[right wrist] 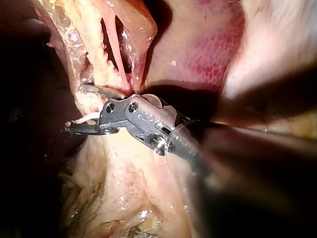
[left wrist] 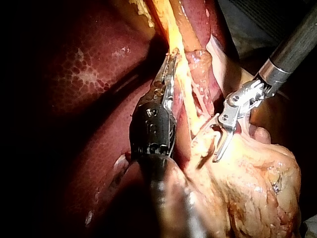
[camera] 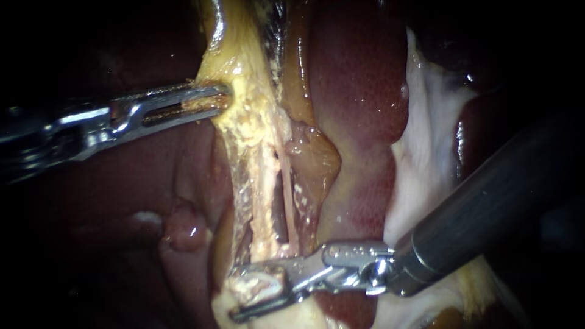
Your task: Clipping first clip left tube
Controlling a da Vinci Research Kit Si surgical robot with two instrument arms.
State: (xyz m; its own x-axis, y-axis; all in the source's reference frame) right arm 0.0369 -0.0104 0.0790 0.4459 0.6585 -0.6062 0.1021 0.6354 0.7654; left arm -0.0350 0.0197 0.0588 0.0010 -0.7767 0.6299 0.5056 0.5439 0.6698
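No text, label, brand, number or sign can be read in any of the three views.

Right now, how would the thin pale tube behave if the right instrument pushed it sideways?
The tube looks thin and stretched taut, so it would probably flex, then spring back. Its wet sheen suggests slipperiness. It seems fragile: the left instrument gripping the fatty tissue tensions it.
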